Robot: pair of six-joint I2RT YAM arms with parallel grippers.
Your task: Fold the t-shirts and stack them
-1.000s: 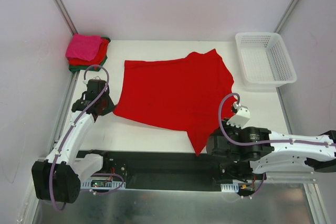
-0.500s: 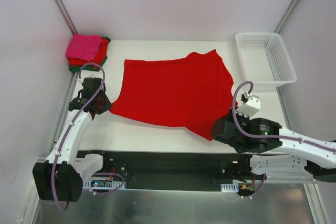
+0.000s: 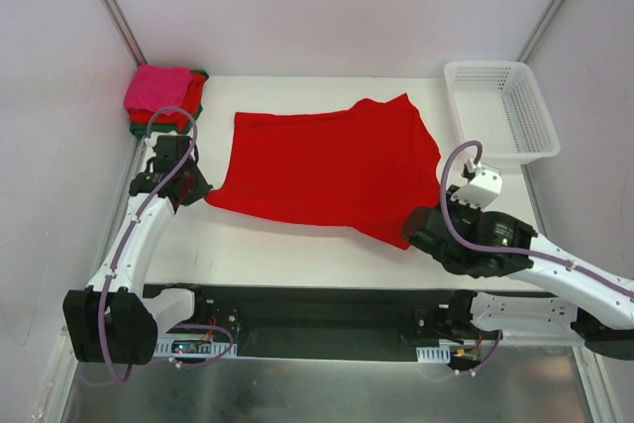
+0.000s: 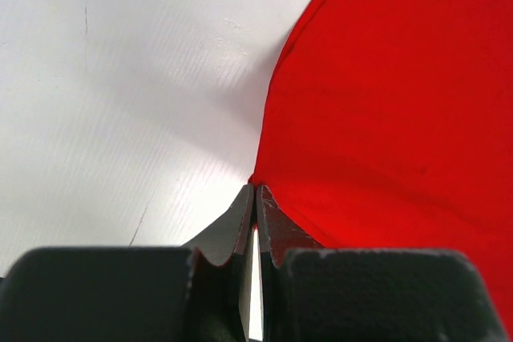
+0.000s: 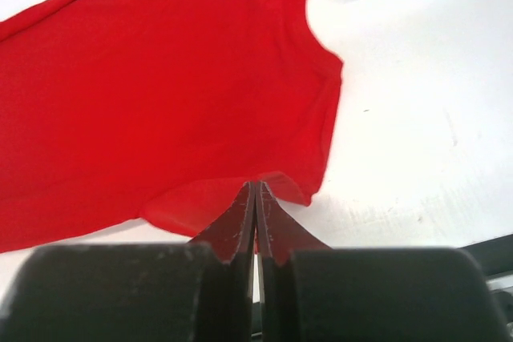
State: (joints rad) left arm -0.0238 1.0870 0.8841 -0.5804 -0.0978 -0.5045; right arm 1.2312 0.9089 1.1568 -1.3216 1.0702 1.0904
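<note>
Red t-shirt (image 3: 327, 170) spread on white table (image 3: 248, 245), pale walls (image 3: 327, 7), basket (image 3: 485, 68) at corner

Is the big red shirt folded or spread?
Spread: the red shirt lies open across the table, with no fold showing.

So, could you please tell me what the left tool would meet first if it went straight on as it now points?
The red t-shirt: the left tool is shut on its corner, so straight on it would likely push into that same cloth, spread low over the table just ahead.
</note>
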